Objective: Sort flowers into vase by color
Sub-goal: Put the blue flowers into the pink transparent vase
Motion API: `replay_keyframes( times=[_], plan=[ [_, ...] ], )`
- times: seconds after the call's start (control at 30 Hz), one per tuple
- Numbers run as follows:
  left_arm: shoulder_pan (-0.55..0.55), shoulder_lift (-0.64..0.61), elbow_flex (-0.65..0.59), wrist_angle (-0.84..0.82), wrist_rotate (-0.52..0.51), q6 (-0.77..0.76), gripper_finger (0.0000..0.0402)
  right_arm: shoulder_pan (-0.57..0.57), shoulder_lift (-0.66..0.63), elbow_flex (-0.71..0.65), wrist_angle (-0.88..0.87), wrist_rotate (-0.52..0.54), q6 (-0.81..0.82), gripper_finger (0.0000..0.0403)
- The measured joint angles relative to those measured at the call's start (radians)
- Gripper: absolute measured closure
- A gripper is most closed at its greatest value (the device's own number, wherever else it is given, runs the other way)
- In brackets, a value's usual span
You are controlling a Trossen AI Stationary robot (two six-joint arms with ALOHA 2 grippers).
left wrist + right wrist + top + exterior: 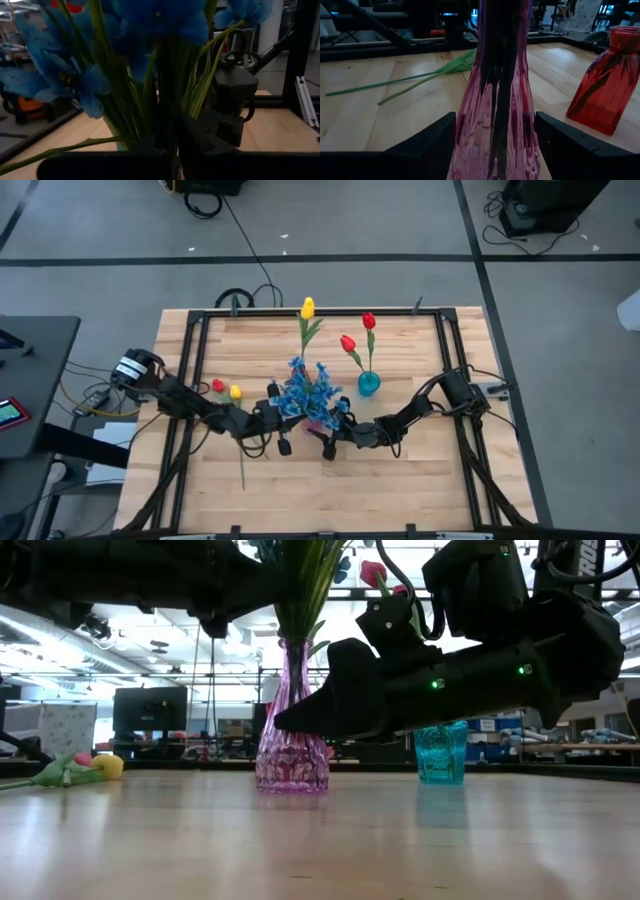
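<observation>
Pink vase (pixel 501 100) w/ blue flowers (pixel 305 392) stands mid-table, held between the fingers of the right gripper (pixel 495 142). Left gripper (pixel 278 423) is beside the bouquet, fingers: can't tell. Teal vase (pixel 369 384) has 2 red tulips (pixel 357 335); red vase (pixel 605 80) nearby. Two loose tulips (pixel 227 390), 1 red, 1 yellow, lie at left.

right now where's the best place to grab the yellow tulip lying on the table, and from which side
Grip the thin green stem of the yellow tulip, a little below the bloom, coming straight down from above. It lies flat on the wood beside a red tulip, stems close together, so a pinch across the stem seems safer than squeezing the head. The left gripper is nearest, now at the blue flowers.
</observation>
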Motion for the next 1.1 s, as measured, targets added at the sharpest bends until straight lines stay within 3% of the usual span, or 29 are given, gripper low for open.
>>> replay_keyframes(
  times=[0.73,0.97,1.1],
  plan=[
    [0.002,-0.002,0.002,-0.187,0.09,-0.152,0.038,-0.001,0.001,0.0,0.003,0.006,0.004,0.0137],
    [0.001,0.002,-0.004,-0.132,0.109,-0.145,0.0375,-0.001,0.001,0.0,0.004,0.006,0.004,0.0136],
    [-0.002,0.006,-0.007,-0.094,0.089,-0.123,0.0344,-0.001,0.001,0.0,0.004,0.005,0.021,0.013]
  ],
)
